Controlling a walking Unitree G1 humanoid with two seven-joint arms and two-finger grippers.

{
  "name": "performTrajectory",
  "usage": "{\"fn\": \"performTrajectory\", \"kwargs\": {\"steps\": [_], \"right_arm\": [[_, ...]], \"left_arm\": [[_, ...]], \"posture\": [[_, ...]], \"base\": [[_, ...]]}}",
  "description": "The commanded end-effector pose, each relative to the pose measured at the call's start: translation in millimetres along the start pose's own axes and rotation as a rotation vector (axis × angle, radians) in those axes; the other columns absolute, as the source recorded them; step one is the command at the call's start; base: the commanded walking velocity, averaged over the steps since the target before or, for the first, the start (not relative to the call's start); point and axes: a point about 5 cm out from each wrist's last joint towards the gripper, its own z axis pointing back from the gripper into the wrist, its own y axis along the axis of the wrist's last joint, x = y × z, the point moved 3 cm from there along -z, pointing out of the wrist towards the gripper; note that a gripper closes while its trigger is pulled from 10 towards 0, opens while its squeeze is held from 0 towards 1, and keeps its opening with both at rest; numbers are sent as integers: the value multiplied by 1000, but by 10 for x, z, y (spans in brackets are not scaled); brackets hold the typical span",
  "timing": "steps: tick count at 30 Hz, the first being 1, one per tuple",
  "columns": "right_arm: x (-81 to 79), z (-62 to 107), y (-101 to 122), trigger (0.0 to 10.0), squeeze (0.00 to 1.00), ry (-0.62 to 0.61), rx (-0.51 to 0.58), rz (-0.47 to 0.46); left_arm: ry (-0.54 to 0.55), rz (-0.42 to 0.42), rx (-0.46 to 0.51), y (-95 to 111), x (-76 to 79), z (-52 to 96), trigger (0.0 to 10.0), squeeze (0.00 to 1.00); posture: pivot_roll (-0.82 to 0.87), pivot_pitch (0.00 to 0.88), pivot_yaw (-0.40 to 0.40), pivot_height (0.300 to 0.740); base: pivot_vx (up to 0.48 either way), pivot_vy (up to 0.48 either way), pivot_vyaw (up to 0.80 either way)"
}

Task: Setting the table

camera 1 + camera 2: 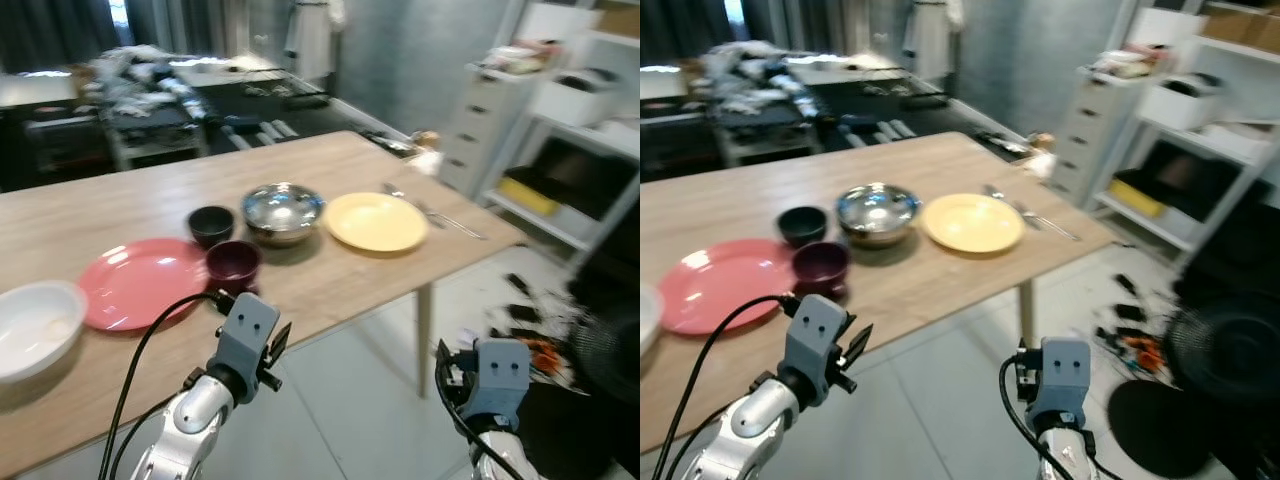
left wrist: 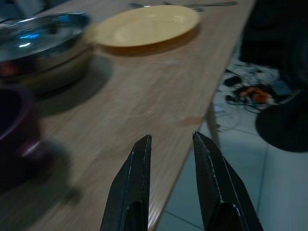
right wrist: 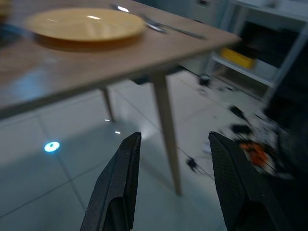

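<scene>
Table (image 1: 330, 290) holds white bowl (image 1: 35, 325), pink plate (image 1: 140, 282), maroon cup (image 1: 233, 262), dark cup (image 1: 211, 223), steel bowl (image 1: 283, 211), yellow plate (image 1: 375, 221), cutlery (image 1: 435, 214) beyond it. Left gripper (image 2: 171, 144) over near table edge, fingers slightly apart, empty. Right gripper (image 3: 174, 144) below table level off the corner, fingers wide, empty.

L arm raised w/ left gripper (image 2: 171, 139) slightly parted; R arm low, right gripper (image 3: 175, 137) wide apart.

No text, label, brand, number or sign can be read on anything in these views.
</scene>
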Motion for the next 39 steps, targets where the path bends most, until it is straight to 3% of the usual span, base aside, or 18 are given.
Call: {"fn": "performTrajectory", "kwargs": {"steps": [1, 39], "right_arm": [[31, 20, -69, 10000, 0, -7, -24, 3], [28, 27, -164, 10000, 0, -10, -42, 15]], "left_arm": [[-3, -7, -23, -70, 5, 15, 10000, 0], [-23, -16, -22, -90, 2, -16, 10000, 0]], "posture": [[25, 48, 51, 740], [24, 35, 69, 740]], "base": [[0, 0, -800], [0, 0, -800]]}}
